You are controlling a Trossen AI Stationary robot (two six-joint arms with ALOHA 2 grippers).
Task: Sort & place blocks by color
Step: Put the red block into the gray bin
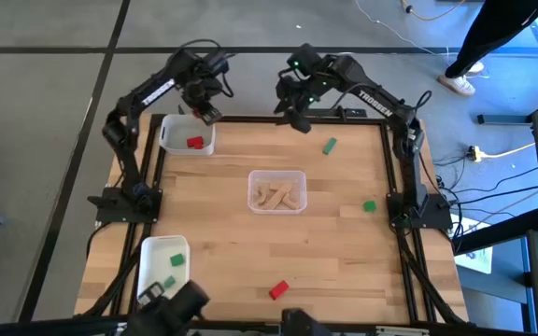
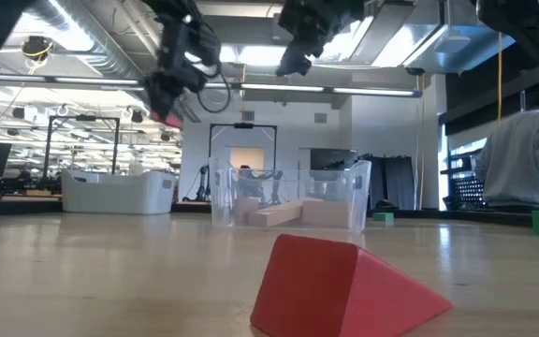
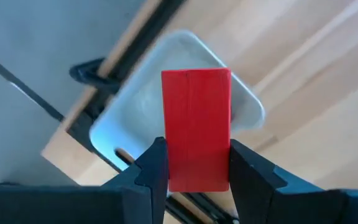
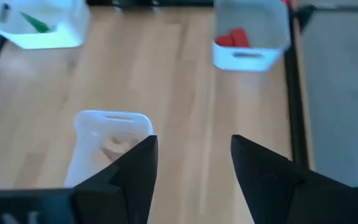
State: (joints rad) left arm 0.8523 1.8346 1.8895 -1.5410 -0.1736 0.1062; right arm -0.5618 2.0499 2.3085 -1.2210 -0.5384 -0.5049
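The left pincer [image 1: 207,112] hangs above the far left corner of the wooden desk [image 1: 232,215], clamped on a red block [image 3: 196,127] that stands upright between its two dark fingers [image 3: 151,171]. Right beneath it sits a white tray [image 1: 180,140] with two more red blocks [image 1: 194,143] lying inside. The right pincer [image 1: 297,119] hovers over the desk's far edge, a little right of the middle, its jaws half open with nothing between them. At the centre of the desk a clear tray [image 1: 277,192] holds several plain light-wood blocks [image 1: 278,196]. A green block [image 1: 330,145] lies on the bare wood near the far edge, just beside the right pincer, and a second green block [image 1: 370,205] rests to the right of the clear tray, near the right edge. At the near left corner another white tray [image 1: 157,252] carries green blocks [image 1: 177,260]. A red wedge-shaped block [image 1: 278,289] lies alone near the front edge, well apart from all the trays. Beyond the desk's far right corner a person's legs [image 1: 493,33] show on the floor.
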